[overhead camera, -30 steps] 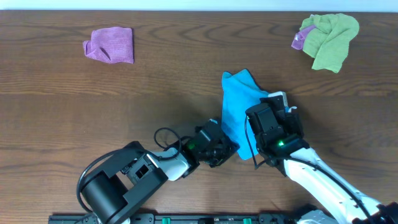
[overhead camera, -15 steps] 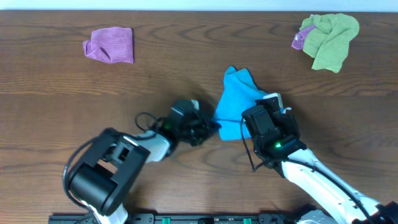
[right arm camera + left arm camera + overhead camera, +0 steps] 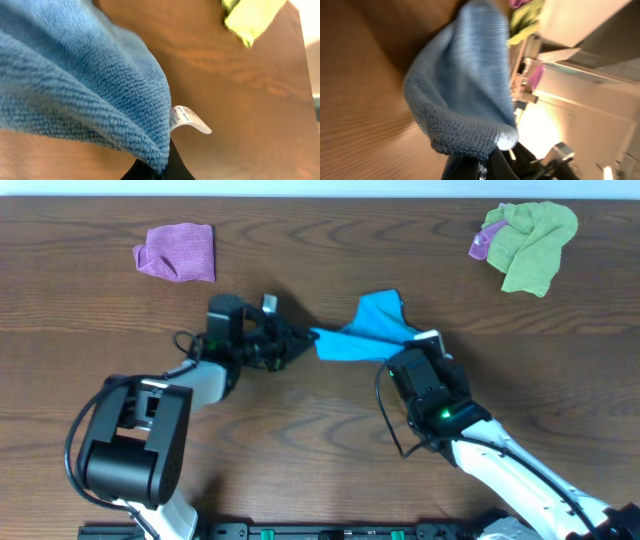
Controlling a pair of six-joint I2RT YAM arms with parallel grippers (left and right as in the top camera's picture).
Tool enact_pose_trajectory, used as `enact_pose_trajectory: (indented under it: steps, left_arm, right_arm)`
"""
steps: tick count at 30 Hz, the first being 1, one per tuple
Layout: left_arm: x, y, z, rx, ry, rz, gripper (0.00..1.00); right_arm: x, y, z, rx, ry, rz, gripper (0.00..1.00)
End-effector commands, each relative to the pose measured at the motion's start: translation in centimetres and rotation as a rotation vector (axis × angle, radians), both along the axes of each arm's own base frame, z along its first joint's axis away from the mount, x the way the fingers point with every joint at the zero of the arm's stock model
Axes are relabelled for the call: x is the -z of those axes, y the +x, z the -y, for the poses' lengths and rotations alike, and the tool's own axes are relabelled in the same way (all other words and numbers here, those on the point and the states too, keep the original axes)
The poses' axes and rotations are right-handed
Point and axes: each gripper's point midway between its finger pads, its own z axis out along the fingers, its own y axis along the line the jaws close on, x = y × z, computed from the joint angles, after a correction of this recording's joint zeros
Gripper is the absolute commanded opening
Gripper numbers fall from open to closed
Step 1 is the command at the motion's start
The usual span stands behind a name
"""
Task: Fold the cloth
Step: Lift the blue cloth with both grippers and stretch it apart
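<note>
— How did the arms look?
— The left arm [image 3: 125, 445] was black with white shells, a black cable [image 3: 186, 340] looped near the black left claw [image 3: 302, 338]. The right arm [image 3: 510, 470] was white, its black wrist showing a green light [image 3: 443, 416].

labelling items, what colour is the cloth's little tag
Tag is white; best seen in right wrist view.

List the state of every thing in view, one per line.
cloth: bunched, pulled taut between both grippers, not yet folded.
left gripper: shut on the cloth's corner.
right gripper: shut on the cloth beside its white tag.
purple cloth: crumpled, not held.
lime-green cloth: crumpled, not held.
</note>
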Motion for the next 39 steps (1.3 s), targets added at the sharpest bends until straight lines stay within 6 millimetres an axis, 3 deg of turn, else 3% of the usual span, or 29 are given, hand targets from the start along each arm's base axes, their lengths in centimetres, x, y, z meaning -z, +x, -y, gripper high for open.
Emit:
enact_pose_trajectory:
  steps: [1,6,10,15,18,24,28,33,39]
  left_arm:
    - [-2.8,2.2,-1.0,0.016,-0.040,0.088,0.06]
    - [-6.6,6.1,-2.2,-0.037,-0.033,0.202,0.06]
    - [-8.2,8.1,-2.7,-0.079,0.007,0.266,0.06]
    - [-8.6,9.7,-3.3,-0.132,0.077,0.300,0.06]
    - [-8.9,10.8,-3.9,-0.161,0.133,0.338,0.06]
    - [-11.3,13.7,-5.5,-0.239,0.257,0.490,0.06]
    - [-12.5,15.3,-6.6,-0.289,0.348,0.563,0.06]
    - [-13.9,15.8,-6.7,-0.289,0.373,0.629,0.06]
    - [-13.4,14.9,-6.0,-0.226,0.353,0.615,0.06]
  right_arm:
    - [-1.7,1.4,-1.6,-0.037,0.022,0.077,0.01]
    - [-5.3,4.3,-2.9,-0.077,0.035,0.260,0.01]
    - [-7.8,6.2,-3.5,-0.107,0.034,0.374,0.01]
    - [-8.1,8.7,-3.7,-0.117,-0.003,0.403,0.01]
    - [-8.3,11.3,-4.0,-0.116,-0.041,0.403,0.01]
    - [-9.6,17.0,-4.2,-0.090,-0.088,0.431,0.01]
    - [-11.5,19.7,-4.0,-0.074,-0.104,0.467,0.01]
    - [-13.7,21.4,-4.0,-0.076,-0.120,0.505,0.01]
    - [-14.9,21.9,-3.8,-0.088,-0.137,0.516,0.01]
